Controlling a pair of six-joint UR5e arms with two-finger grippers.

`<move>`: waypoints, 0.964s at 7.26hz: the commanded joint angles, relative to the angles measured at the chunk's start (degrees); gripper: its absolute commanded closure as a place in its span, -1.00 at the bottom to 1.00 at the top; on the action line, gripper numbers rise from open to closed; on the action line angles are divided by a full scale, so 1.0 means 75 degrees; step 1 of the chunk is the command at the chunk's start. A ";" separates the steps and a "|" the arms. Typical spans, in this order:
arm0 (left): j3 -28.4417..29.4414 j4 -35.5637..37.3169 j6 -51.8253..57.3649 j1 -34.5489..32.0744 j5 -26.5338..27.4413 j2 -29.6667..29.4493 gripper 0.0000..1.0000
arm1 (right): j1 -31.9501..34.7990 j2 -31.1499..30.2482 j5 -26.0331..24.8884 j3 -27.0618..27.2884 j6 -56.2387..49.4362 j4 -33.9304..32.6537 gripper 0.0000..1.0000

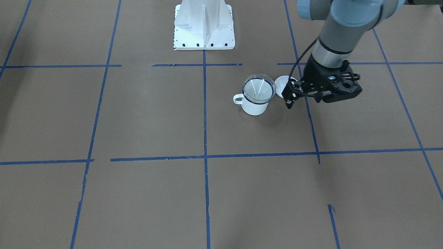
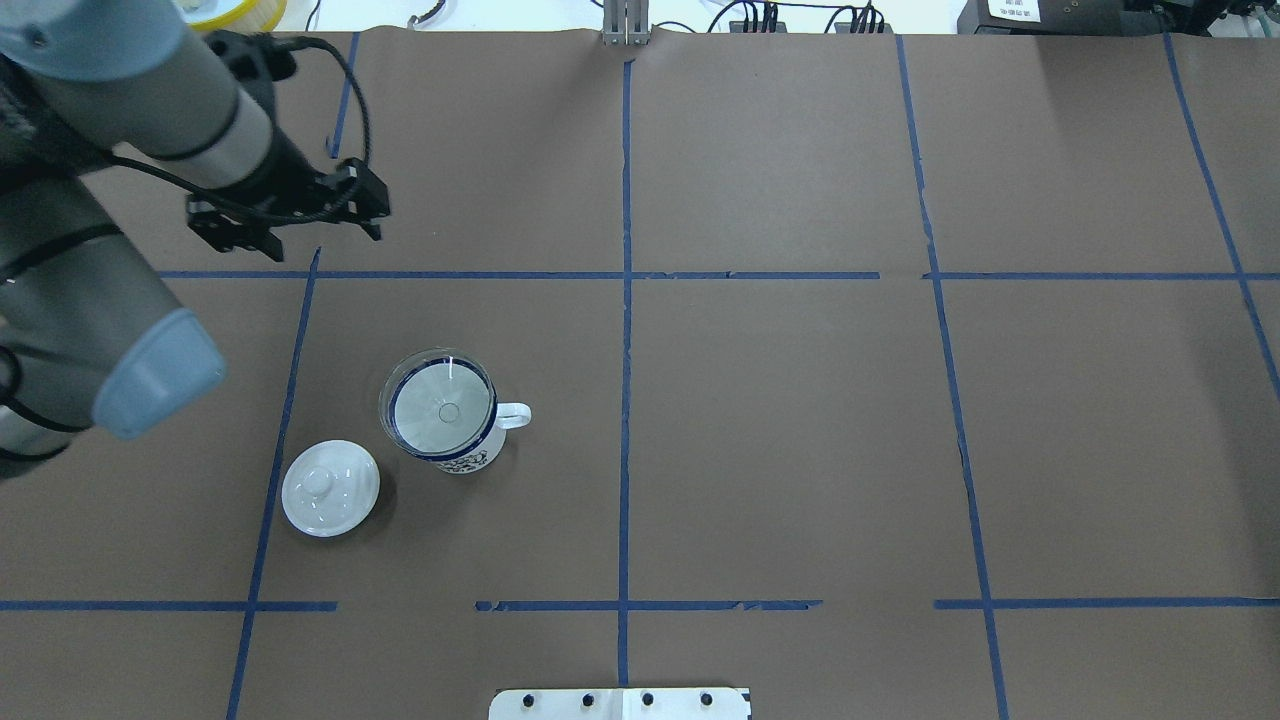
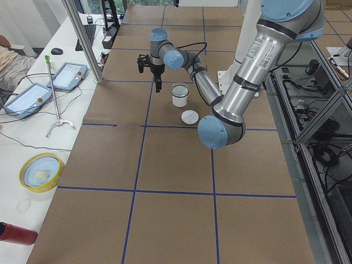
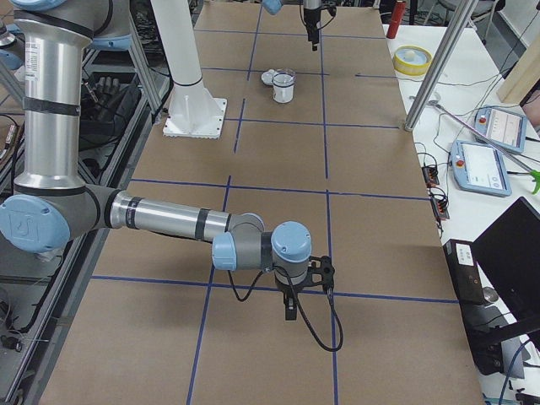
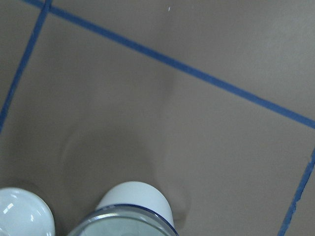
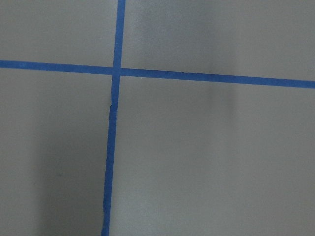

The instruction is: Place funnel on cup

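The clear funnel (image 1: pixel 258 90) sits in the mouth of the white cup (image 1: pixel 255 106), whose handle points toward the robot's right. From overhead, the funnel (image 2: pixel 443 408) fills the cup's (image 2: pixel 472 458) blue rim. My left gripper (image 1: pixel 290 95) hangs apart from the cup, raised and empty, its jaws looking open. From overhead, it (image 2: pixel 370 205) is beyond the cup and to its left. The left wrist view shows the cup (image 5: pixel 133 194) at its bottom edge. My right gripper (image 4: pixel 289 308) hovers far off over bare table; I cannot tell its state.
A round white knobbed lid (image 2: pixel 330 488) lies flat on the table just left of the cup, partly behind the left gripper in the front-facing view (image 1: pixel 282 83). The white robot base (image 1: pixel 204 26) stands behind. Blue tape lines grid the brown table.
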 commanded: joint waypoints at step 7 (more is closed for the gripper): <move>0.2047 -0.1154 0.8302 -0.4976 -0.1802 0.3349 -1.00 | 0.0000 0.0000 0.0008 0.0000 0.0000 0.0000 -1.00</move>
